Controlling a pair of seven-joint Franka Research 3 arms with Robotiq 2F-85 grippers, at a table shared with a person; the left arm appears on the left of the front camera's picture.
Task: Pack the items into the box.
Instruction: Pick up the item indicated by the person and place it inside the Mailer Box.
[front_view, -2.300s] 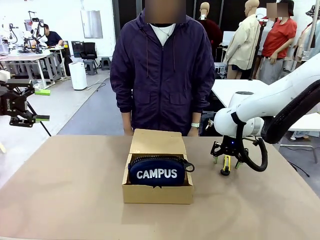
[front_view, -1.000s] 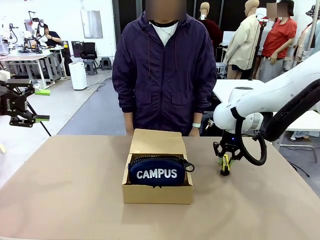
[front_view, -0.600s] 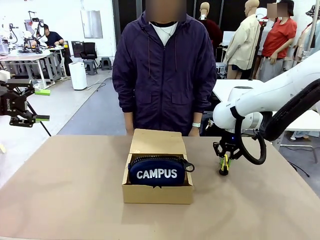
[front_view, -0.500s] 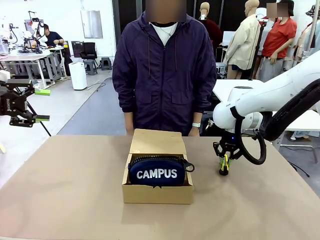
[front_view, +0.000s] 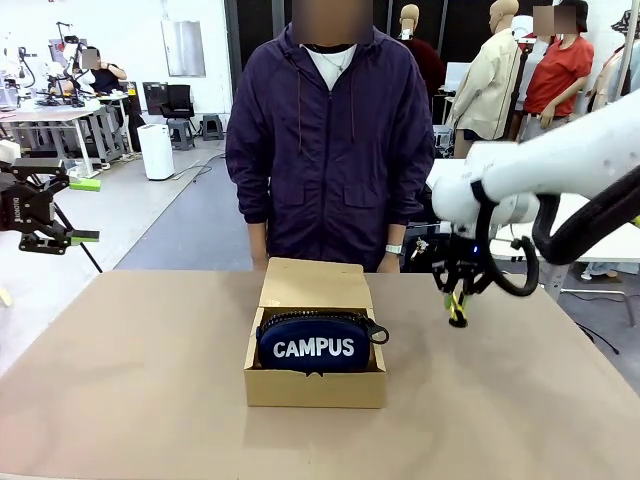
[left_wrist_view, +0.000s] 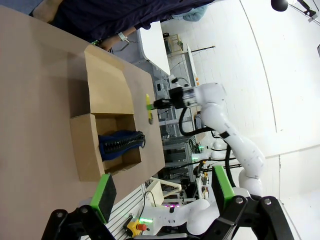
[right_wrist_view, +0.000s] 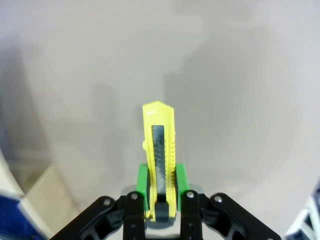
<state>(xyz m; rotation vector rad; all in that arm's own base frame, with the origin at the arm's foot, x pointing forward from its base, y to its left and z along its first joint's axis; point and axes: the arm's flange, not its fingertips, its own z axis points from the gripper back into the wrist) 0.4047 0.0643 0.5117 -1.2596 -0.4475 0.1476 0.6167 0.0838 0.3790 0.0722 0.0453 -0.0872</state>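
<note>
The box (front_view: 315, 385) is sitting open in the middle of the table (front_view: 150, 400), its near wall facing the robot and the navy pouch (front_view: 314, 345) lettered "CAMPUS" lying inside it, filling most of its width. Beyond the pouch, the lid flap (front_view: 315, 285) is lying back flat from the box's far edge. To the right of the box and well apart from it, the right arm is bending down from the right side, wrist pointing at the table, and the right gripper (front_view: 457, 298) is clamping the utility knife (front_view: 457, 312) roughly level, apparently clear of the tabletop. The right wrist view is showing what the front view leaves too small to tell: the green pads (right_wrist_view: 142, 180) are pressing both sides of the knife's yellow body, the black slider is running down its middle, and the box's corner is sitting at the lower left. Far to the left of the box, the left gripper (front_view: 72, 205) is hanging raised off the table's side; in its own view its jaws are standing wide apart around nothing, looking across the box at the knife. Behind the box's far side, a person (front_view: 325, 150) is standing at the table edge.
</note>
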